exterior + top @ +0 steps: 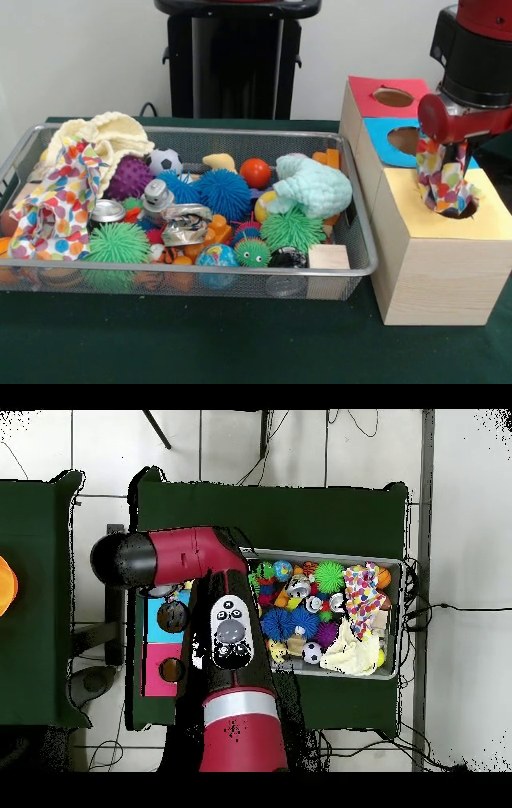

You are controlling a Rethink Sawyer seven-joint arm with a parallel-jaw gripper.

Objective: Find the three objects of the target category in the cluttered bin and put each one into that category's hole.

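Note:
My gripper [445,157] hangs over the pale yellow box [488,226] at the right. It is shut on a white polka-dot cloth [442,182], whose lower end dips into the round hole [466,211]. The cloth covers the fingertips. The wire mesh bin [200,271] lies to the left. A second polka-dot cloth [58,202] lies at its left end, beside a cream knitted fabric [102,134]. A mint fluffy fabric [314,186] lies at the bin's right end. In the overhead view the arm [215,574] hides the gripper and the yellow box; the bin [401,614] and its polka-dot cloth [362,592] show.
A blue-topped box [386,134] and a red-topped box [376,86] stand behind the yellow one. The bin holds several spiky rubber balls, a small soccer ball [165,162], a red ball [255,172], crushed cans, a globe ball and a wooden block [329,258]. A green cloth covers the table.

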